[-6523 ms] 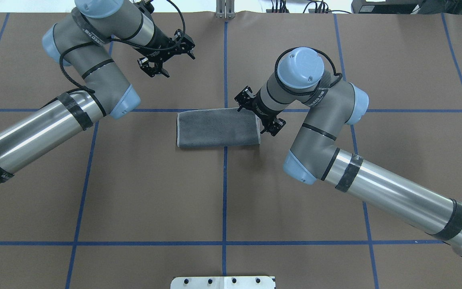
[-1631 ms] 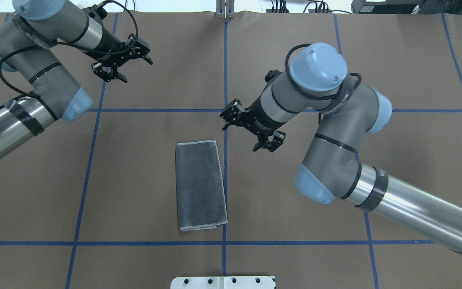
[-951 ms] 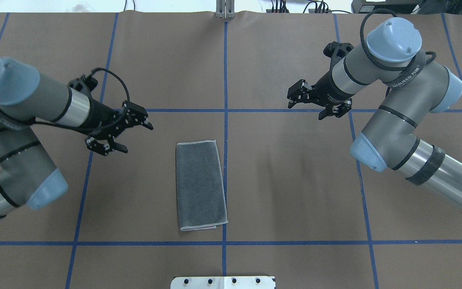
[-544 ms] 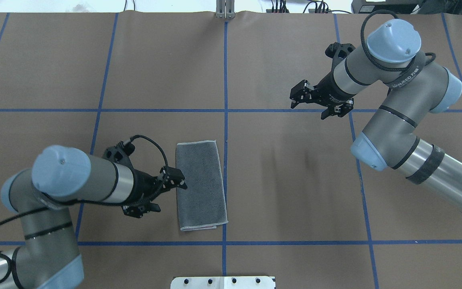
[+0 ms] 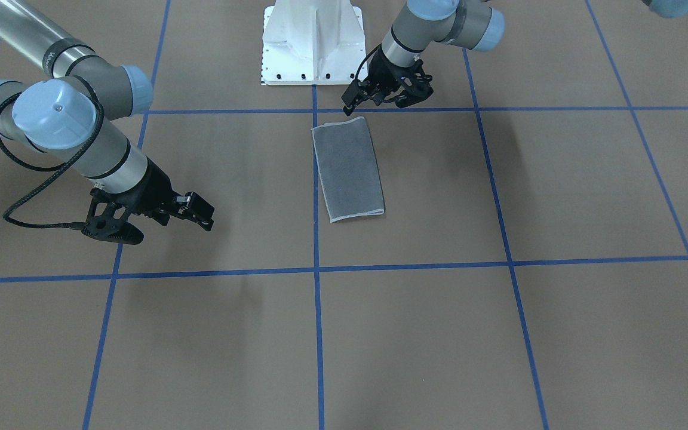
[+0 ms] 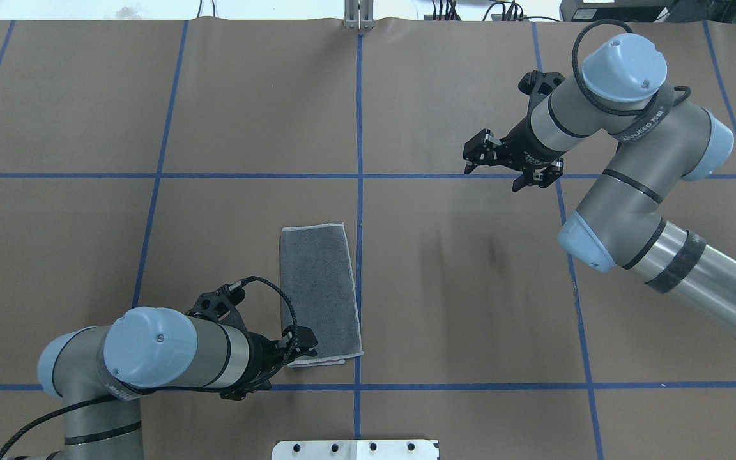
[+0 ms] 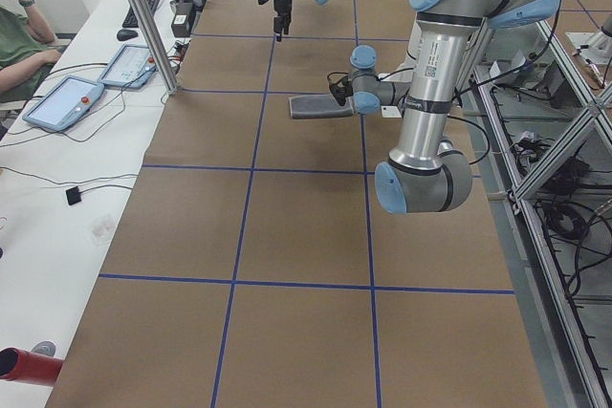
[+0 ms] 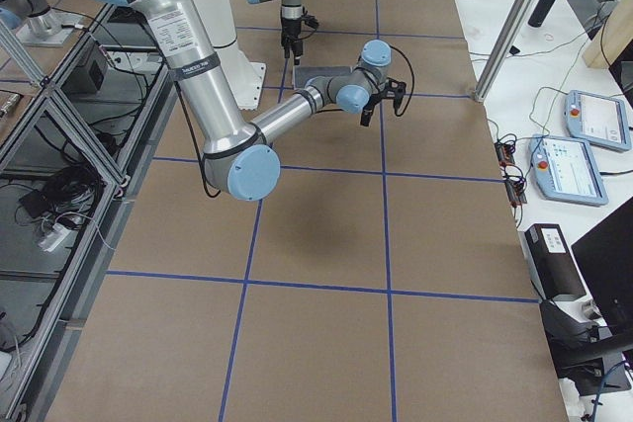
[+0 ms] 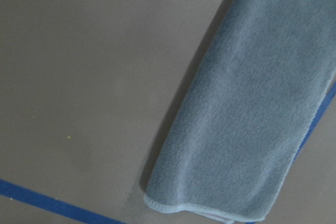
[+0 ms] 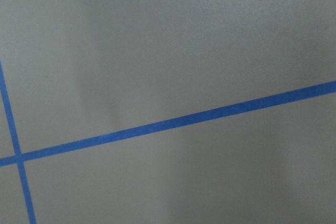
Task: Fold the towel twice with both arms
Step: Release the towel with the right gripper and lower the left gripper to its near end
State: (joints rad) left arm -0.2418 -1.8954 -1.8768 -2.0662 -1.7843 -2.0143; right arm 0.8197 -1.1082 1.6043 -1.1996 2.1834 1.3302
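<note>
The towel (image 6: pixel 320 294) lies flat, folded to a narrow strip with the dark grey face up and a light stitched border; a sliver of the under layer shows at its near end. It also shows in the front view (image 5: pixel 349 169) and the left wrist view (image 9: pixel 252 108). My left gripper (image 6: pixel 285 369) is open and empty at the towel's near left corner; the front view (image 5: pixel 380 101) shows it by the towel's robot-side end. My right gripper (image 6: pixel 492 177) is open and empty, far to the right of the towel, over a blue line (image 10: pixel 173 121).
Blue tape lines (image 6: pixel 358 191) grid the brown table cover. The white pedestal base (image 5: pixel 311 42) stands at the robot's edge, close behind the towel's near end. Desks with pendants (image 7: pixel 67 102) and a seated person (image 7: pixel 19 45) lie beyond the far edge.
The towel went from lying crosswise at the right gripper to lengthwise nearer the robot. The right arm drew back to the far right. The left arm swung down to the towel's near left corner.
</note>
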